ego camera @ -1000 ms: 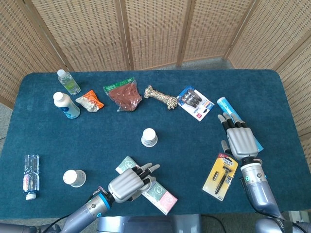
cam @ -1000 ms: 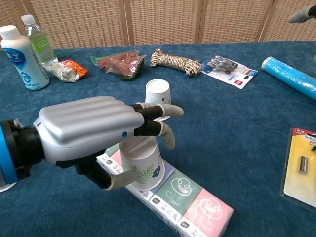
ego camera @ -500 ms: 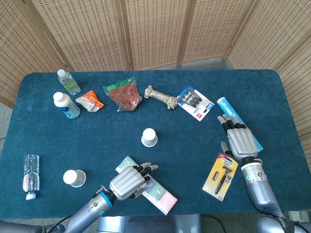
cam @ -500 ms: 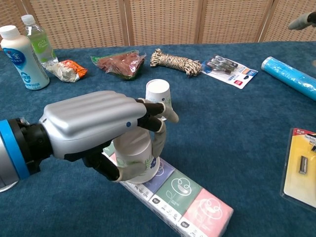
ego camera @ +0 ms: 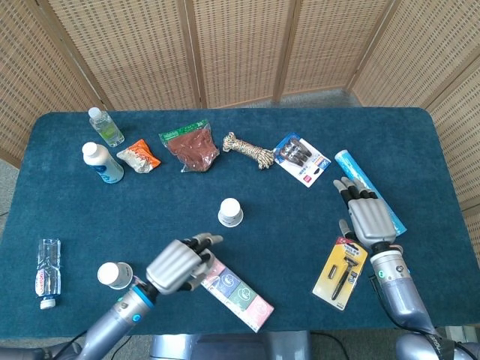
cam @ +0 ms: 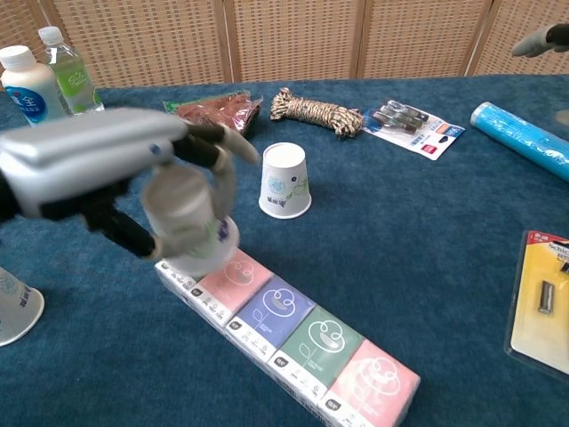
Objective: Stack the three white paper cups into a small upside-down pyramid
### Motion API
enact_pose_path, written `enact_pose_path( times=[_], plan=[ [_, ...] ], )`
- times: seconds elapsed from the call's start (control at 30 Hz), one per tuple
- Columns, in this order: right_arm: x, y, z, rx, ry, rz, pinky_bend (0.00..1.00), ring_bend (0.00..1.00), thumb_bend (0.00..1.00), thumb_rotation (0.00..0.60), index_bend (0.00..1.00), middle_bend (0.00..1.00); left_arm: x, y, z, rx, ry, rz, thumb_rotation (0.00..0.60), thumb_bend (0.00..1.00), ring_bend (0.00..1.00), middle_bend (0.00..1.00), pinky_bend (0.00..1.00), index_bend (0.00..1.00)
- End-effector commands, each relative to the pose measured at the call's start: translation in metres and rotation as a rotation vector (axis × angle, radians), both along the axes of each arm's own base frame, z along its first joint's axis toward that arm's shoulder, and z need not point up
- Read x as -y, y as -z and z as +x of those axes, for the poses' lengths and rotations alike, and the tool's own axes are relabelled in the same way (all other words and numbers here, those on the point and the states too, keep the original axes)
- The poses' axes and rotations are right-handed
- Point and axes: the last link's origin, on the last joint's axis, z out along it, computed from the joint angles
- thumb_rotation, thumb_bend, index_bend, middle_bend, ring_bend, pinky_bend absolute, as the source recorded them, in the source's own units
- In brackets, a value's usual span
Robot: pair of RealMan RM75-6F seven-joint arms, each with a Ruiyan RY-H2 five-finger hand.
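Three white paper cups are in view. One stands upside down in mid-table (ego camera: pixel 230 212) (cam: pixel 285 181). A second stands upside down at the near left (ego camera: pixel 114 274) (cam: pixel 13 302). My left hand (ego camera: pixel 176 264) (cam: pixel 107 173) grips the third cup (cam: pixel 188 222) around its side and holds it just above the left end of the tissue pack; from the head view the hand covers it. My right hand (ego camera: pixel 367 214) hovers above the table at the right with fingers apart and holds nothing; only its fingertips (cam: pixel 542 37) show in the chest view.
A long tissue pack (ego camera: pixel 232 289) (cam: pixel 293 329) lies near the front edge. A razor pack (ego camera: pixel 341 270) and a blue tube (ego camera: pixel 352 169) lie by my right hand. Rope (ego camera: pixel 249 150), snack bags, clips and bottles (ego camera: pixel 101 161) line the back; a crushed bottle (ego camera: pixel 47 271) is far left.
My left hand closed around the cup on the tissue pack and carried it leftward, toward the near-left cup. The right hand has barely moved.
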Motion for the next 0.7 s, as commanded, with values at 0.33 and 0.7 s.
enact_pose_path(
  times=[0.33,0.7],
  plan=[
    [0.002,0.011,0.008,-0.005,-0.004,0.027,0.21,0.0,0.48,0.6,0.03,0.0,-0.03,-0.047,-0.064,0.032,-0.2,0.116,0.6,0.46,0.19,0.17,0.57,0.51],
    [0.001,0.018,0.012,0.0,0.002,0.042,0.21,0.0,0.48,0.6,0.03,0.0,-0.051,-0.036,-0.073,0.01,-0.262,0.113,0.6,0.46,0.19,0.15,0.56,0.5]
  ],
)
